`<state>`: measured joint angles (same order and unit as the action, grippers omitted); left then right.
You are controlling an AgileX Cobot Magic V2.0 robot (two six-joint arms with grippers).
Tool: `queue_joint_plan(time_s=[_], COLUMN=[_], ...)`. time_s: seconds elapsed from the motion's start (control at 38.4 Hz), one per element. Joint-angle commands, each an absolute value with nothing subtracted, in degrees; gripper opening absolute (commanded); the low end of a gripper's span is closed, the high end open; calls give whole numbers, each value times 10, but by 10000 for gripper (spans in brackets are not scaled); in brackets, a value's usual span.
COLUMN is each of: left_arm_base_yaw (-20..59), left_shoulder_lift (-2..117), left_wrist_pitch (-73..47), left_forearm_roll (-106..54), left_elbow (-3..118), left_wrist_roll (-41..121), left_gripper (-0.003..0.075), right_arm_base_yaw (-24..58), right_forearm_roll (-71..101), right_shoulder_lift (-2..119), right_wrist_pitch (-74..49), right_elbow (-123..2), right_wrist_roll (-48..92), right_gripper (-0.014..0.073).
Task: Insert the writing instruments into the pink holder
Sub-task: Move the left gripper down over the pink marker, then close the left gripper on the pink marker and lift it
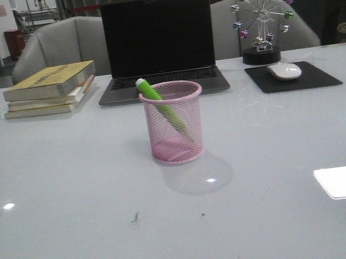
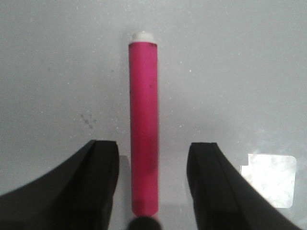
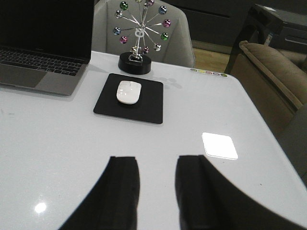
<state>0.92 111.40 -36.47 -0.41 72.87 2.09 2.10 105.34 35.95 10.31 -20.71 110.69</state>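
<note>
Left gripper [image 2: 152, 191] spread wide over the magenta marker [image 2: 144, 124], nothing held yet.

Between my open left fingers [image 2: 98, 182] the marker lies flat on the white table [image 2: 240, 72], its pale end [image 2: 142, 36] pointing away from me, with clear gaps to each finger. It looks like a light, stiff plastic barrel, smooth and round, so I judge it may roll or slip if I pinch off-centre; the best hold seems to be mid-barrel, square across its width. My right gripper [image 3: 153, 191] sits idle and open, holding nothing, with the mouse pad [image 3: 129, 98] ahead of it. Well off from my left tool stands the pink holder [image 1: 174, 123], upright, the green marker [image 1: 162, 105] already leaning inside it.
</note>
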Motion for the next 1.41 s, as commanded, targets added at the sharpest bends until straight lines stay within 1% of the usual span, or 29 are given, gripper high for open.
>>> queue_joint_plan(time_s=[0.0,0.83,1.38], left_arm_base_yaw=[8,8,8], left_shoulder_lift=[1084,1086,1111], left_wrist_pitch=[-340,-316,-319], left_forearm_roll=[-9,-8,-12], left_elbow=[747,747,747], left_wrist_roll=[22,22,22], left_gripper=[395,395,395], right_arm_base_yaw=[17,17,17], right_forearm_roll=[1055,1055,1055], right_shoulder_lift=[357,357,357], right_wrist_pitch=[91,91,91], right_elbow=[-223,-223,-223], right_wrist_roll=[1110,1110,1110], right_gripper=[330,330,330])
